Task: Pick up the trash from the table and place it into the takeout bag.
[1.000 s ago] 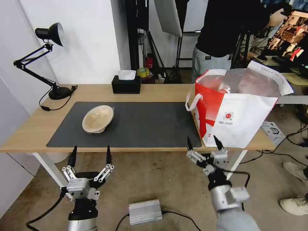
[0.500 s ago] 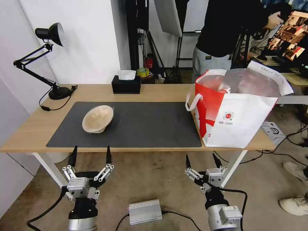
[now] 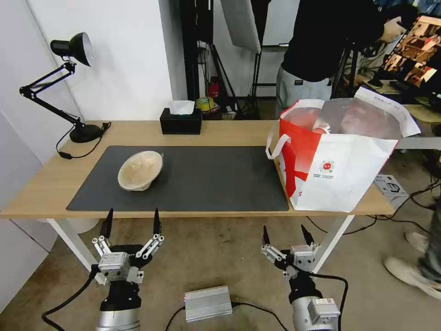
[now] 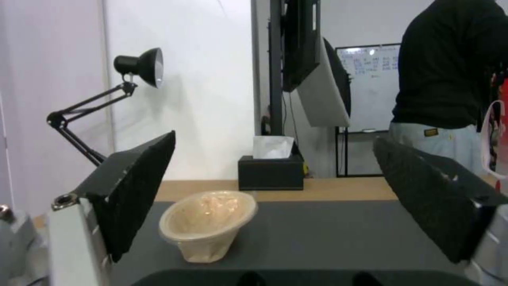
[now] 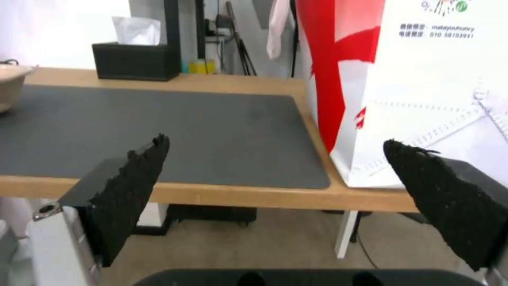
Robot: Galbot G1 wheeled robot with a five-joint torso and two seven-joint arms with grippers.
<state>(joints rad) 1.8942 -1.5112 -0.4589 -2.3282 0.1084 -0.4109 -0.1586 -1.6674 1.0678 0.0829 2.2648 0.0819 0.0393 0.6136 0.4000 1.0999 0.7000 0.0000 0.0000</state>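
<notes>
Trash, one beige shallow bowl (image 3: 139,170), was found tilted on the dark mat (image 3: 206,179) toward the tabletop's (image 3: 229,131) left end. Left gripper (image 3: 132,222) and right gripper (image 3: 285,234) were held below its front edge, jaws spread, empty. The takeout bag (image 3: 337,161) was stood at the right end.

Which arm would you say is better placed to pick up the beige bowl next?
Left. The open left gripper hangs almost directly before the bowl; the right gripper is nearer the bag.
</notes>
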